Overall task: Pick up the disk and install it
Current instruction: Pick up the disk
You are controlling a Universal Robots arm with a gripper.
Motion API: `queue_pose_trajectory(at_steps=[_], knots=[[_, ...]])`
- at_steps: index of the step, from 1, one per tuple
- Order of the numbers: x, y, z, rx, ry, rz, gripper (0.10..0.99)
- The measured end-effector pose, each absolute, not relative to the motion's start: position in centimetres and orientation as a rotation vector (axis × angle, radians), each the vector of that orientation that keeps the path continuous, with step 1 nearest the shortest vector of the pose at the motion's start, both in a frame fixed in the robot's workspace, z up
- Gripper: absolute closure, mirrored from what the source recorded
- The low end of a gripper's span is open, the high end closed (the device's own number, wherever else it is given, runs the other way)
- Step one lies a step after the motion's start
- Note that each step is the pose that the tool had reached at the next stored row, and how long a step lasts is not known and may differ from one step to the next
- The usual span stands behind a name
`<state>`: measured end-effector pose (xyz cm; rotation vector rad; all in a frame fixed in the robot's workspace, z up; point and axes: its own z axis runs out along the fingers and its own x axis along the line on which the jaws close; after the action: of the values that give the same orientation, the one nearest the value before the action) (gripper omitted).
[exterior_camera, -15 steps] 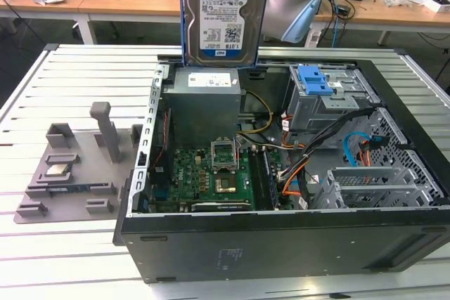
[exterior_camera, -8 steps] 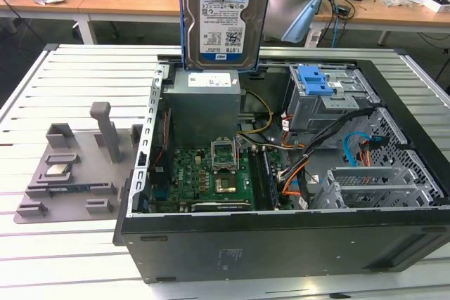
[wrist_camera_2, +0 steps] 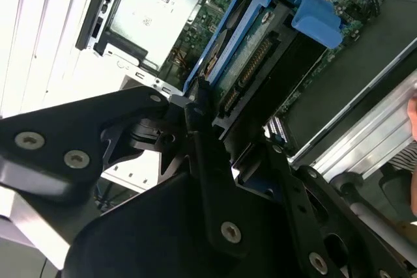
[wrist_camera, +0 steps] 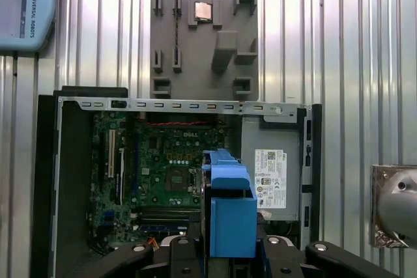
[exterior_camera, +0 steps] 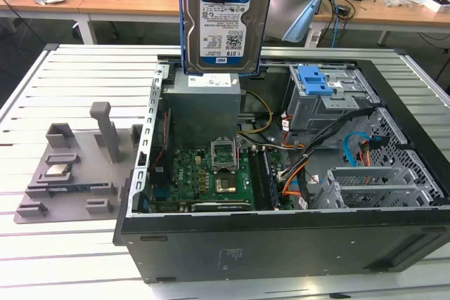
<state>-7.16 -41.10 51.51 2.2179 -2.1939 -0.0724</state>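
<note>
One disk (exterior_camera: 223,22) hangs upright above one open case (exterior_camera: 281,244). Its label faces the exterior camera and a blue bracket (wrist_camera_2: 287,4) frames it. In the exterior view it sits over the back of the case, just above the single power supply (exterior_camera: 204,100). The one cage (exterior_camera: 330,107) with its blue latch (exterior_camera: 314,82) lies to the exterior view's right of the disk, and the disk is well clear of it.

One gripper (wrist_camera_2: 199,103) holds the disk. Its fingers (wrist_camera_2: 205,154) are drawn together and clamped on the disk's end, touching the bracket edge in the second wrist view.

One motherboard (exterior_camera: 200,177) lies on the case floor. One grey tray (exterior_camera: 67,209) rests on the slatted table (exterior_camera: 70,265) beside the case, to the exterior view's left. It carries one square chip (exterior_camera: 56,170).

The upper edge of the exterior view cuts off the top of the disk and nearly all of the gripper, leaving a dark strip at the disk's top. In the first wrist view the disk is seen end-on, so the bracket shows as a blue block and the label is hidden. The fingertips there are behind the bracket. In the second wrist view the gripper's black body covers the near part of the case. At that picture's right edge a pale shape is too cut off to identify.
</note>
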Motion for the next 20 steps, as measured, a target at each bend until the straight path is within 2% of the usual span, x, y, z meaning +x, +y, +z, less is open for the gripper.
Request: queue_pose_trajectory(at_steps=[20], knots=[[-7.2,-44.5,51.4,2.218,-2.194,-0.072,0.722]])
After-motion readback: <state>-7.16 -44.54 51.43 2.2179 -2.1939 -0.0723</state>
